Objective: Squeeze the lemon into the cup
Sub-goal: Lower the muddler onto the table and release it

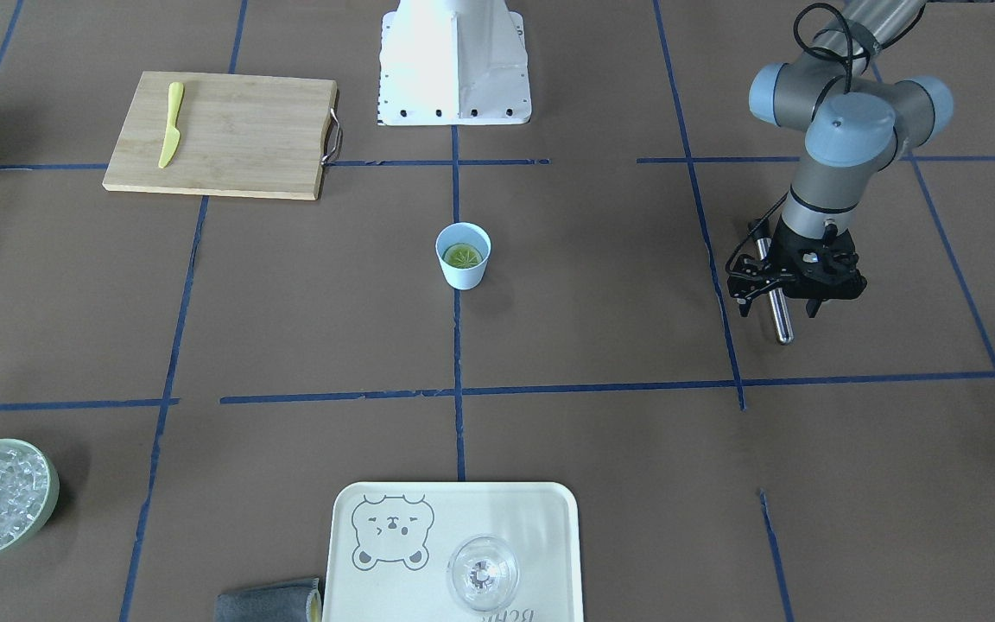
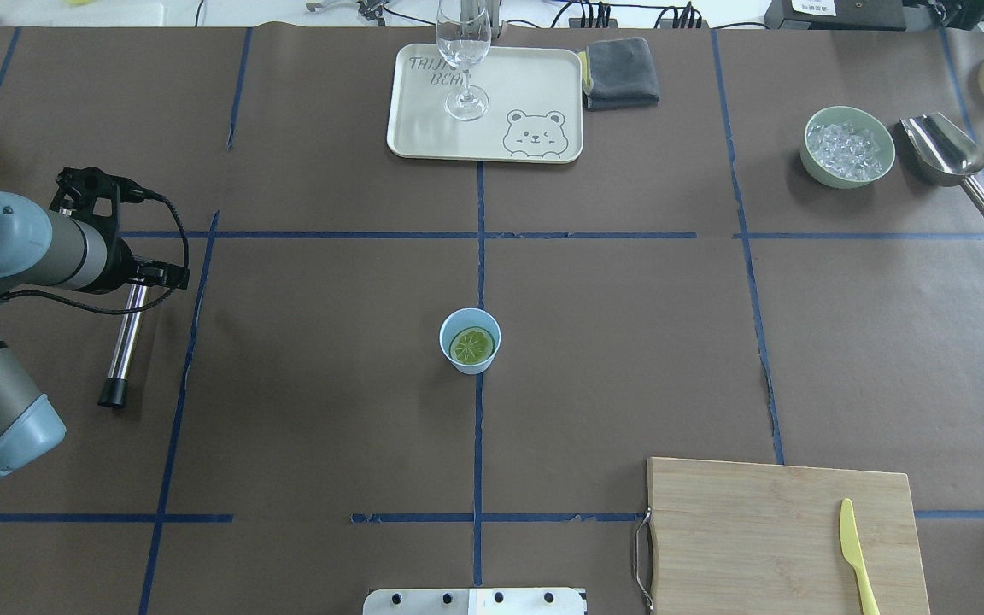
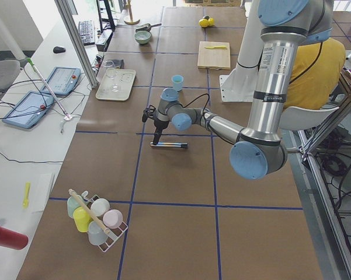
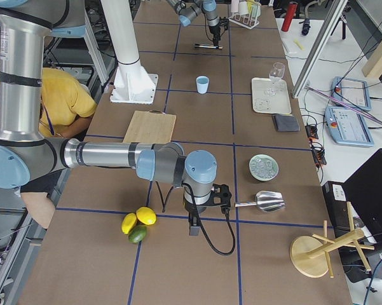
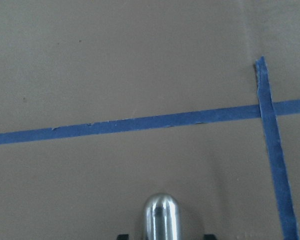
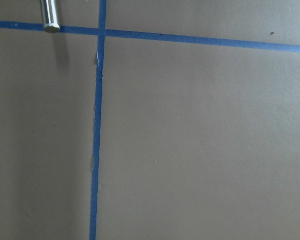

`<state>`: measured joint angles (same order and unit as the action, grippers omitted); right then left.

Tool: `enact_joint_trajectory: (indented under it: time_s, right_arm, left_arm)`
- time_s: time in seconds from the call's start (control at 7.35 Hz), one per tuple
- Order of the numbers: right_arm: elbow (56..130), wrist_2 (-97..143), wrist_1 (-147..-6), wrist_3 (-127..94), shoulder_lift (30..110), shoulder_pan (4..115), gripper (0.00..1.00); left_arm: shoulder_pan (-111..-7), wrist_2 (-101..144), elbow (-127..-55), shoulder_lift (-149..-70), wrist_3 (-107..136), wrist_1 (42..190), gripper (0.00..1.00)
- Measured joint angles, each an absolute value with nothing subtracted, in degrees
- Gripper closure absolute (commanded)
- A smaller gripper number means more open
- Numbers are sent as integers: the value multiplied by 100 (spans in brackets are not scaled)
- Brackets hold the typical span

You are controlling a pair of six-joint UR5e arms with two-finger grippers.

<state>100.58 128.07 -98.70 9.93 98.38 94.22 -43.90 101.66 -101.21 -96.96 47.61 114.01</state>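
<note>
Steel rod (image 5: pixel 161 217) lies on worktop under my left tool (image 1: pixel 776 307), spread wide astride it. Right tool (image 4: pixel 193 229): open, empty. Risk: clumsy lift knocks rod rolling toward mid-frame cup (image 1: pixel 463 276) holding lemon (image 1: pixel 464 256).

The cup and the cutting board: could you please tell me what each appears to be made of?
The cup looks like plastic: it is a uniform light blue, opaque and smooth, with a soft sheen and no pattern. The cutting board looks like bamboo or another light wood, with a matte finish and parallel grain strips running along its length.
</note>
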Motion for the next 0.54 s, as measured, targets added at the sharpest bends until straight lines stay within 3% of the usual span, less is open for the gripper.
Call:
enact_joint_trajectory:
  time_s: [0.27,0.54]
  right_arm:
    - [10059,12813,-9870,993,9837,9422,0]
    - [10055,12816,-9870,993,9843,9422,0]
  left_arm:
    - [-5080,10728,-10594,-9179,3623,11412,0]
    - [-6677,11696,-10486,-8694,1304,11377,0]
